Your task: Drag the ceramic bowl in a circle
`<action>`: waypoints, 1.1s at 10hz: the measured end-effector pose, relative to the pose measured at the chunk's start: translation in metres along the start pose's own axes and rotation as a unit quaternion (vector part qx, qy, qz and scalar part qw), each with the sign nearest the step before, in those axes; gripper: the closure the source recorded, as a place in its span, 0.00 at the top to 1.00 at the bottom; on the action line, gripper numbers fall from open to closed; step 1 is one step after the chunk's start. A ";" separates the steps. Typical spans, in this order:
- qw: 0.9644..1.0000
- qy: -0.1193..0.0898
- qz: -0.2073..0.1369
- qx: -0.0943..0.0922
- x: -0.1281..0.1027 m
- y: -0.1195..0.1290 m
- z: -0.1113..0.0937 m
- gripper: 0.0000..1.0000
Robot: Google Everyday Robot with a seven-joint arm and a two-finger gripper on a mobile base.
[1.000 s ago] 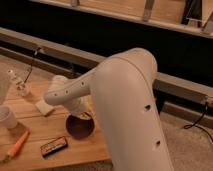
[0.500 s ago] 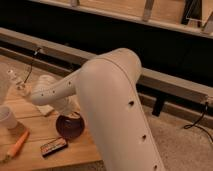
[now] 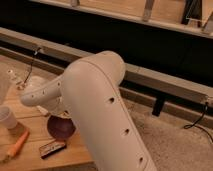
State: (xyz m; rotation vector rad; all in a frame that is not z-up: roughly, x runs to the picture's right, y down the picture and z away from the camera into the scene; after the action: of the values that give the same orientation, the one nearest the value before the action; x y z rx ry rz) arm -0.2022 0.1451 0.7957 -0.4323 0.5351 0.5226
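In the camera view, much of the frame is filled by the arm (image 3: pixel 100 115), a smooth, matte, cream-coloured shell with rounded joints and small dark holes. The gripper (image 3: pixel 54 113) is seen at the far end of the bent forearm, low over the wooden table (image 3: pixel 30 161). It is largely hidden by the wrist housing, so whether it is open or closed cannot be told.

The ceramic bowl (image 3: pixel 61 128) is found directly below the gripper and appears to touch it at the upper rim. The bowl is round, glossy and dark maroon.

A pale translucent cup (image 3: pixel 7 119) is set well to the picture's left of the gripper. An orange tapered piece (image 3: pixel 18 143), shaped like a carrot, is laid below and left of the gripper, apart from the bowl. A flat dark rectangular packet (image 3: pixel 52 148) is placed just below the bowl.

Behind the gripper, a thin black cable (image 3: pixel 31 65) is draped down from a long grey rail (image 3: pixel 165 81).
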 end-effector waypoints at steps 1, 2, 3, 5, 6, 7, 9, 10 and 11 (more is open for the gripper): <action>1.000 -0.002 -0.003 0.002 -0.006 0.001 -0.002 0.00; 1.000 -0.008 -0.008 0.005 -0.019 0.003 -0.007 0.00; 1.000 -0.010 -0.011 0.007 -0.025 0.004 -0.010 0.00; 1.000 -0.012 -0.014 0.011 -0.039 0.002 -0.013 0.00; 1.000 -0.012 -0.015 0.013 -0.043 0.000 -0.012 0.00; 1.000 -0.010 -0.013 0.016 -0.048 -0.004 -0.011 0.00; 1.000 -0.007 -0.010 0.022 -0.058 -0.010 -0.007 0.00; 1.000 -0.008 -0.009 0.026 -0.065 -0.014 -0.007 0.00; 0.999 -0.010 -0.008 0.030 -0.071 -0.017 -0.008 0.00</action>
State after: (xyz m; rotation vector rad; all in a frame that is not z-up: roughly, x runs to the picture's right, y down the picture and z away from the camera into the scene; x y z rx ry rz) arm -0.2480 0.1032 0.8348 -0.3745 0.5272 0.4946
